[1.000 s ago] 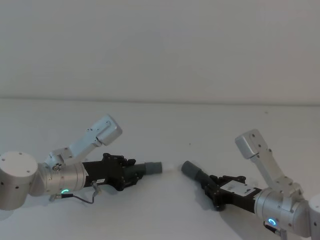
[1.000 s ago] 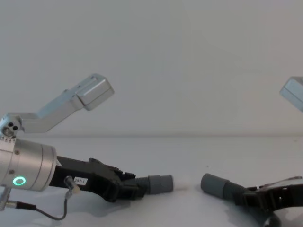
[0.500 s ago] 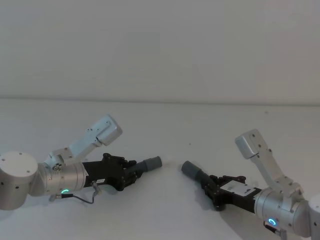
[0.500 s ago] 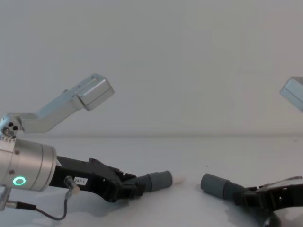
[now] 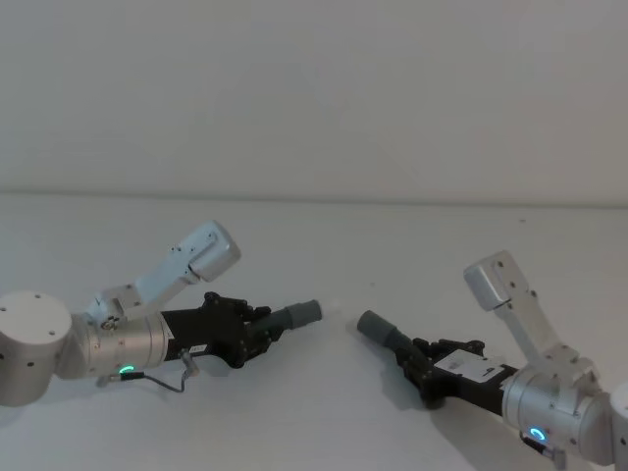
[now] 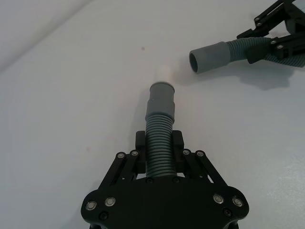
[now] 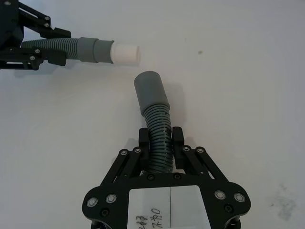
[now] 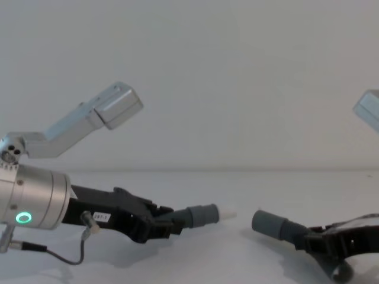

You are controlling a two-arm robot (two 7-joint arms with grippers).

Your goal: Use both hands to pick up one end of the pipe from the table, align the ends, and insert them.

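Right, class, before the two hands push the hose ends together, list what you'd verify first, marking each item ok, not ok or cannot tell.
1. Left hand shut on left hose piece: ok.
2. Right hand shut on right hose piece: ok.
3. Whitish tip sticks out of the left cuff, free to enter: ok.
4. Right cuff mouth open and unblocked: ok.
5. Tip and right cuff on one line: not ok; they are apart and point at an angle to each other.
6. Both ends lifted off the table: cannot tell.
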